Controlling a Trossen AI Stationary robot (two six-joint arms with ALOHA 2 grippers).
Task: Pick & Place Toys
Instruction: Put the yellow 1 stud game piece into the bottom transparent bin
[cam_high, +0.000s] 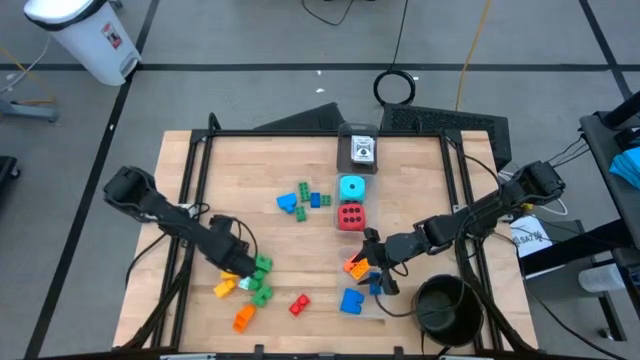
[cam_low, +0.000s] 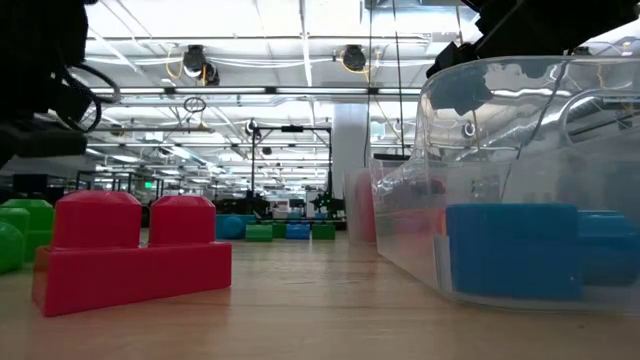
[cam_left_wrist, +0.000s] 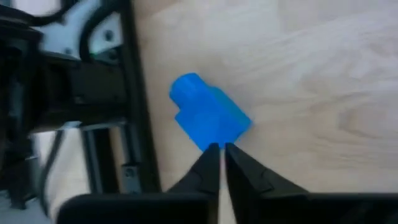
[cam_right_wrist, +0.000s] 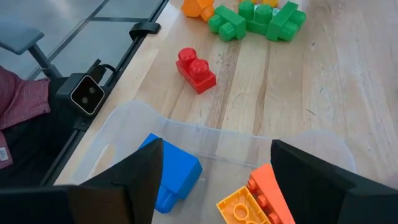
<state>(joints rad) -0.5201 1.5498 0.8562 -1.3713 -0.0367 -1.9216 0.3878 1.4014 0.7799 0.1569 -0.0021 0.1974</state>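
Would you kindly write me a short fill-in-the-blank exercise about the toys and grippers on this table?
1. The red brick has ___ studs.
2. The cyan die sits right beside the ___ die.
3. The clear box at the right gripper holds a blue brick and an ___ one.
4. The left gripper is ___.

Missing words: two; red; orange; shut.

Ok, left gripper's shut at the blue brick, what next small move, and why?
Probably reopen the left gripper and ease forward: its fingers meet tip to tip, and the blue brick lies just beyond the tips, not between them, so it looks ungripped.
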